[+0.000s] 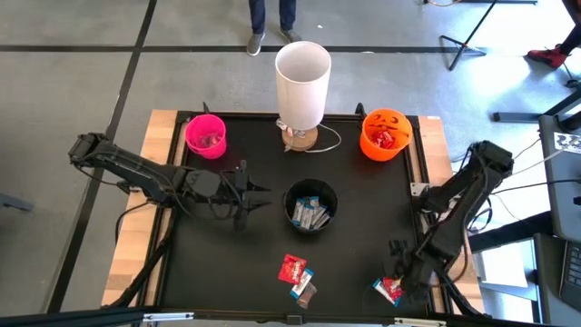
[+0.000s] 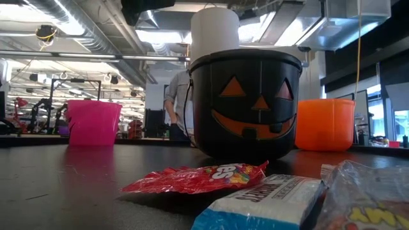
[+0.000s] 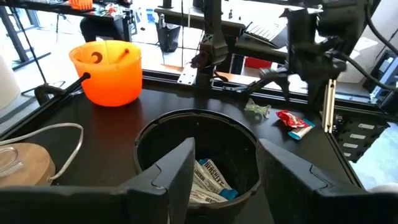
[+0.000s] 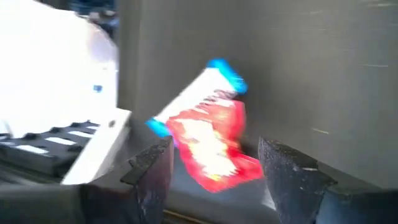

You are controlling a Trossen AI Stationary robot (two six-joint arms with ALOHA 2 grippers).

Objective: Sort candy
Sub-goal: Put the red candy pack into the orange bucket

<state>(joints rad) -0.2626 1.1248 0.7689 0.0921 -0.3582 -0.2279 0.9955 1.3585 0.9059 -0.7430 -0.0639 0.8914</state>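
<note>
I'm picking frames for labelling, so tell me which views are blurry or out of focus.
Right wrist view: the red packet and blue-ended bar are smeared by blur. Low view: the nearest silvery wrapped bar is soft, while the black plastic pumpkin bucket behind it is sharp. High and left wrist views look crisp.

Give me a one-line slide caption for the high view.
Left gripper open beside the black bucket of mini bars; right gripper open over candy at the table's near right corner.
</note>
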